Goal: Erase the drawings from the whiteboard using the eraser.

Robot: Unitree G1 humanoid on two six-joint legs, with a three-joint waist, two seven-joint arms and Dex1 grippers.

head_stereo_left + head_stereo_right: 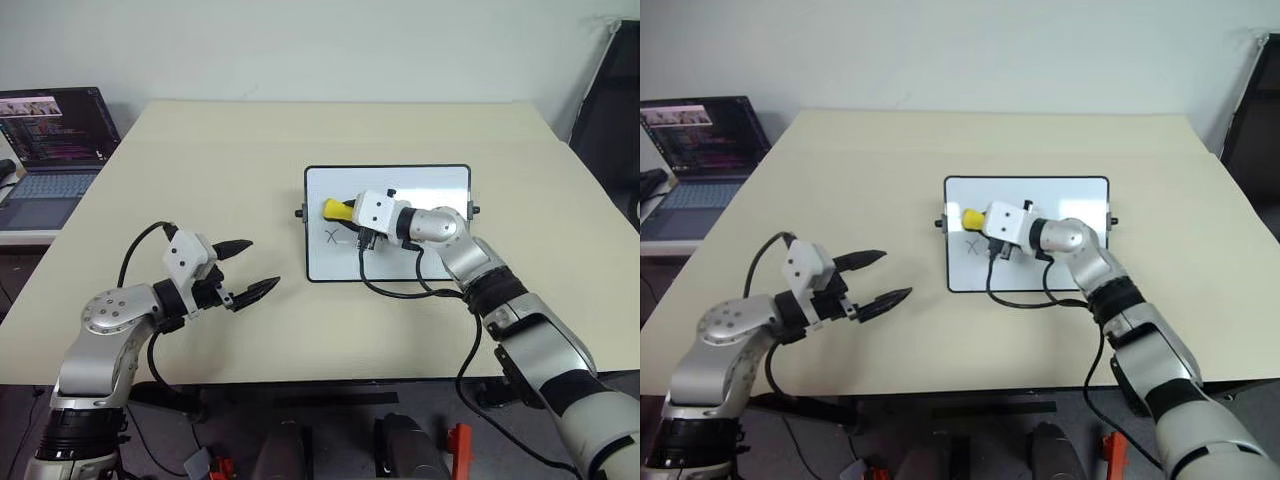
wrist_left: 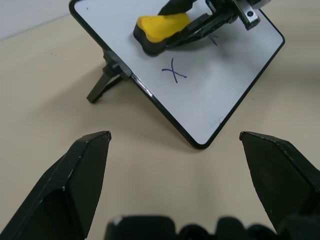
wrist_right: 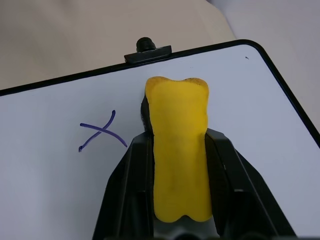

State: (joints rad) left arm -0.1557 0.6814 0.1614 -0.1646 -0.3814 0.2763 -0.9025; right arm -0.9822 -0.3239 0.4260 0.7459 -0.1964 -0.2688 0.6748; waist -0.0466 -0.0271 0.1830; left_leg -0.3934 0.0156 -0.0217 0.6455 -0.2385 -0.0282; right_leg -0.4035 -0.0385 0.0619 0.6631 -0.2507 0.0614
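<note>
The right claw (image 1: 345, 211) is clamped on the eraser (image 3: 179, 150), a small yellow block with a dark underside, pinched along its two long sides so that its rounded front end sticks out past the fingertips. It looks light and slightly soft, so a moderate squeeze should hold it; the fingers grip it well back, which leaves the front of the dark face free to wipe. In the head view the eraser sits at the centre of the frame, over the upper left part of the whiteboard (image 1: 440, 185), which stands propped at a tilt on the tabletop (image 1: 250, 150) on small black feet. Being thin, glossy and only propped, the board will probably slide or tip under a hard push, so light strokes seem wise. An x-shaped drawing (image 3: 102, 131) lies just beside the eraser, unerased. The left claw (image 1: 250, 268) hangs open and empty in the lower left, well apart from the board.
</note>
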